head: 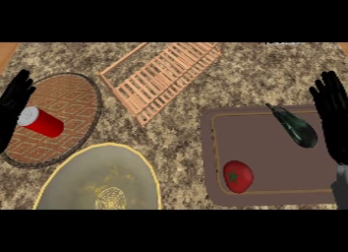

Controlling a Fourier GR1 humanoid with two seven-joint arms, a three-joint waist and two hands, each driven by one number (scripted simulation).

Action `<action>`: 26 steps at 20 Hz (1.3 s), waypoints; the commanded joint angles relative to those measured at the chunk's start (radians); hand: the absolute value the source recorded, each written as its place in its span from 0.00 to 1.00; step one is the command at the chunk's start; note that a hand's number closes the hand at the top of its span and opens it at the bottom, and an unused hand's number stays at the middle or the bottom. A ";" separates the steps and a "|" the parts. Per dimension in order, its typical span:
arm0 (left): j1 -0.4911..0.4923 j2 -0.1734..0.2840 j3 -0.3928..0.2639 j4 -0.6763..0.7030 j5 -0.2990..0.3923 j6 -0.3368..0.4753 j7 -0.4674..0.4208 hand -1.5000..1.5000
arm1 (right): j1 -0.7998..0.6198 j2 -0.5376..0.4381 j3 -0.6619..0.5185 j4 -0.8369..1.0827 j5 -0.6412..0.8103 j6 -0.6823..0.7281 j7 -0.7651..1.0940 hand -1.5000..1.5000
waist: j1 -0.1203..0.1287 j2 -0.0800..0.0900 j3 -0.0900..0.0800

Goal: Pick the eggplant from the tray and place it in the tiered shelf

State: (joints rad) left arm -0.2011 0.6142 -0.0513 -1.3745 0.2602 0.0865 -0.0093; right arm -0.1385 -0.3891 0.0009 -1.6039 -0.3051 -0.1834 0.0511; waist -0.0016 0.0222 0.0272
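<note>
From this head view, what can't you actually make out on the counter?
- Tiered shelf: its far end is cut off by the view's top edge.
- Yellow-rimmed plate: its near rim runs off the bottom edge.
- Left hand: partly off the left edge, overlapping the round mat.
- Can: label too small to read.

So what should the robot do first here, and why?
Probably bring the right hand left over the eggplant. That hand is open beside the tray, nearest the eggplant, which lies untouched, far from the tiered shelf.
</note>
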 commanded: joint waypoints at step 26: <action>0.091 -0.253 -0.113 0.028 0.088 0.048 0.243 0.50 | -0.250 -0.528 -0.074 0.779 -0.216 1.096 0.132 0.00 | 0.078 0.009 -0.024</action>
State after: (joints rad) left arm -0.2030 0.4027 -0.1078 -1.4650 0.3543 0.1236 0.1561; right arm -0.3254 -0.8804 -0.0981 -0.8725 -0.5158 0.7975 0.1470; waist 0.0672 0.0063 0.0287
